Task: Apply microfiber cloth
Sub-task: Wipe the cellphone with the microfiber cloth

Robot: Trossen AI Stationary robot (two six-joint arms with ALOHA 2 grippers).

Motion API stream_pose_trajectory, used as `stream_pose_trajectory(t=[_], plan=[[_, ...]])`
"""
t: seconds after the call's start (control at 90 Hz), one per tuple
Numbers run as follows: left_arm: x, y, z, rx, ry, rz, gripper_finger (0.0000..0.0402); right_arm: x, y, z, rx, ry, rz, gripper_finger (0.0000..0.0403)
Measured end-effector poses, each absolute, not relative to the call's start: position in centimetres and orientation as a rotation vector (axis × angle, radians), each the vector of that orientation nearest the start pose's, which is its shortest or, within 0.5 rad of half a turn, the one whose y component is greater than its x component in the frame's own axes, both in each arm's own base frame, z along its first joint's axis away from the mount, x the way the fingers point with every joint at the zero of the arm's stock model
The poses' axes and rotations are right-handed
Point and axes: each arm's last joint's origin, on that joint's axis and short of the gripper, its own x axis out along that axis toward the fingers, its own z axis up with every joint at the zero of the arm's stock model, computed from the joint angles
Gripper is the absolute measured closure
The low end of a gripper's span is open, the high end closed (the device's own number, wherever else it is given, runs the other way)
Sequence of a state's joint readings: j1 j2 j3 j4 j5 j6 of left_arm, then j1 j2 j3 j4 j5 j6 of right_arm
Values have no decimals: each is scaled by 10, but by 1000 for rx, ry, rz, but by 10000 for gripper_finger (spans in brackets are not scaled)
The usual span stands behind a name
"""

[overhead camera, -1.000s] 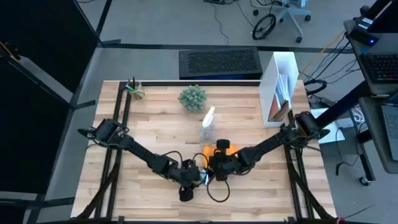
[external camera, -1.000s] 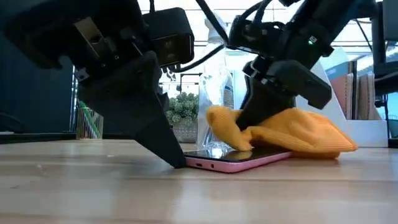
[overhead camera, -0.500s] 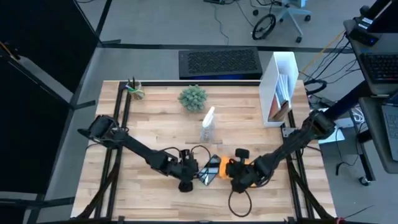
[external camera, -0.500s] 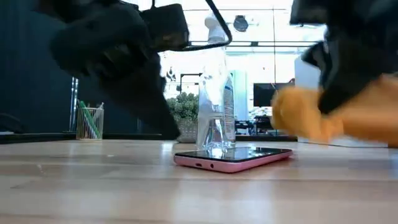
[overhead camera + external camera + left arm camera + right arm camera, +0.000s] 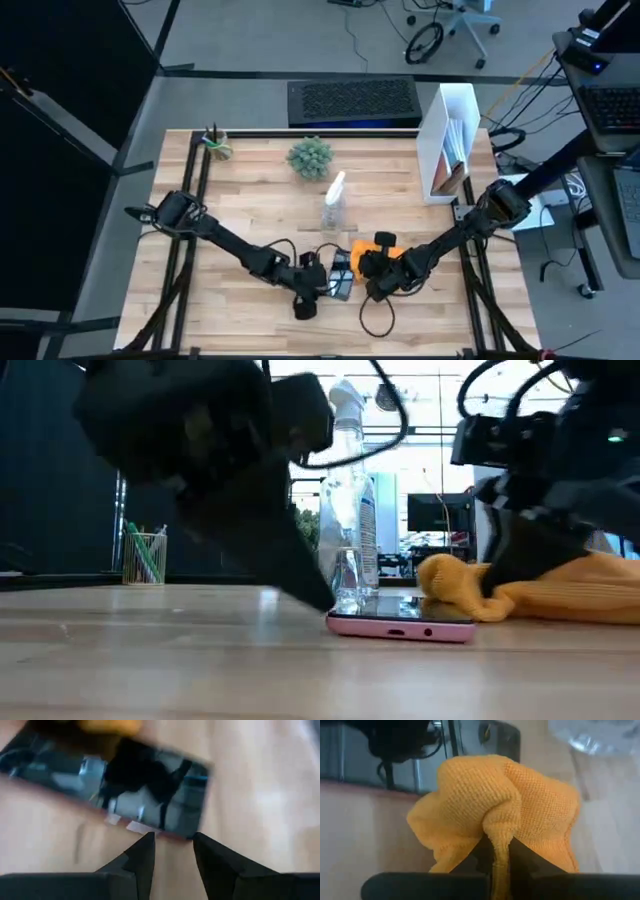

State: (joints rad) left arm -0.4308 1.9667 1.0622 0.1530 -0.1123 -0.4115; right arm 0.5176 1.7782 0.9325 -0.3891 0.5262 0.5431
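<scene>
Left gripper: fingers narrowly parted, holding nothing, tips at the smartphone's edge, near the desk's front edge.
Right gripper: clamped on the microfiber cloth.
Microfiber cloth: touching the smartphone's end.
Spray bottle: upright behind.

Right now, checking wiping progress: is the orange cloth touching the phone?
Touching. The low view shows the microfiber cloth, held by the right pincer, resting its front fold on the phone screen's edge.
</scene>
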Motion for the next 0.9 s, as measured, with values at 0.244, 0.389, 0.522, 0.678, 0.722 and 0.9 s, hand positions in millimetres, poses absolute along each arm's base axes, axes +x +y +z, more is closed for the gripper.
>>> stream_pose_trajectory(t=[0.244,0.389,0.522,0.678,0.722,0.9], plan=[[356,-155,133,-196,777,-150,279,288,143,153,-190,993,-229,399],[356,-147,160,-111,723,-89,279,283,160,183,-151,928,-176,399],[364,-129,157,-13,706,-31,279,288,178,192,-63,790,-107,399],[378,-108,137,-35,706,3,279,299,194,179,-13,709,-72,399],[383,-106,131,-57,689,-22,279,302,197,173,-18,699,-65,399],[392,-103,107,-89,689,-85,279,319,184,145,-64,740,-112,399]])
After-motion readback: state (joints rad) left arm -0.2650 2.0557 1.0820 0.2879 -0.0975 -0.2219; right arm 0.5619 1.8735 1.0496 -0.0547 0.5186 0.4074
